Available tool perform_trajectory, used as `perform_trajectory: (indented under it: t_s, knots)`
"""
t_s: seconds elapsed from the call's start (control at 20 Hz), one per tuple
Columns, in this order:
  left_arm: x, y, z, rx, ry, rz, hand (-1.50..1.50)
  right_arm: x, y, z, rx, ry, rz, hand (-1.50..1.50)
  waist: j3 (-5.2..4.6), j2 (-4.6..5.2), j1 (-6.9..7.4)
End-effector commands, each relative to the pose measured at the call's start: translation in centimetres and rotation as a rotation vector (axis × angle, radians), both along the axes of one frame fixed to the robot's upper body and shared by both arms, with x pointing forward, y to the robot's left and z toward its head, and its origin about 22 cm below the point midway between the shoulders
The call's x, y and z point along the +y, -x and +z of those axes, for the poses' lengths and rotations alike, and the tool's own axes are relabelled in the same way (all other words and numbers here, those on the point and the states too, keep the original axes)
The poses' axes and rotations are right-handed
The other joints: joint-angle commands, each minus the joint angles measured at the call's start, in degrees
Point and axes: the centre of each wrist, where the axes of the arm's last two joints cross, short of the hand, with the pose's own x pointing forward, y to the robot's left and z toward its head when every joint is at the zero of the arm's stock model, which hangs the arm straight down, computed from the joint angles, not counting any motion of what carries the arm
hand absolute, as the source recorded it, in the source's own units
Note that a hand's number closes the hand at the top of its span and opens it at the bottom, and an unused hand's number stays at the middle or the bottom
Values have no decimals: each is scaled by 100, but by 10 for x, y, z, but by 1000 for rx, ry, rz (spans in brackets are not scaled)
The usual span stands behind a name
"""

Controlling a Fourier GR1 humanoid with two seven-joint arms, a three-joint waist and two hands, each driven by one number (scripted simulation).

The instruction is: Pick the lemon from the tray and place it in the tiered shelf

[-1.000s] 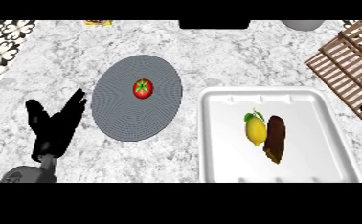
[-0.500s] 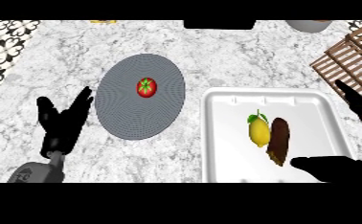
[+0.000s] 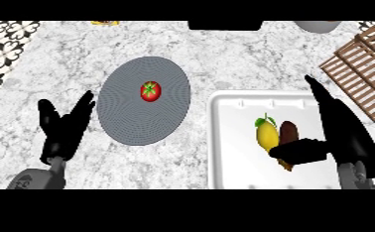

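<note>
Apparently right robot hand [image 3: 343, 132] nears lemon [image 3: 267, 134].

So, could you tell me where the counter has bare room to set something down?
Bare marble runs between the grey round plate and the white tray, and beyond the plate. The tray's right side is crowded: yellow lemon, brown item, right robot hand.

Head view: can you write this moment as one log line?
right hand: open over white tray | yellow lemon: on tray | left hand: open, resting
</note>
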Motion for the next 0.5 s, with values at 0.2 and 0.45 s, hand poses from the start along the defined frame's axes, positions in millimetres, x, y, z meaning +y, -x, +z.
perform_trajectory:
  t_s: [0.2,0.45]
  knots:
    - [7,12,0,53,6,10,0,21,-18,-13,182,76,-147,-150,-30,2,-48]
    - [8,-7,1,32,16,25,0,50,-21,-37,162,139,-151,-150,-31,21,-92]
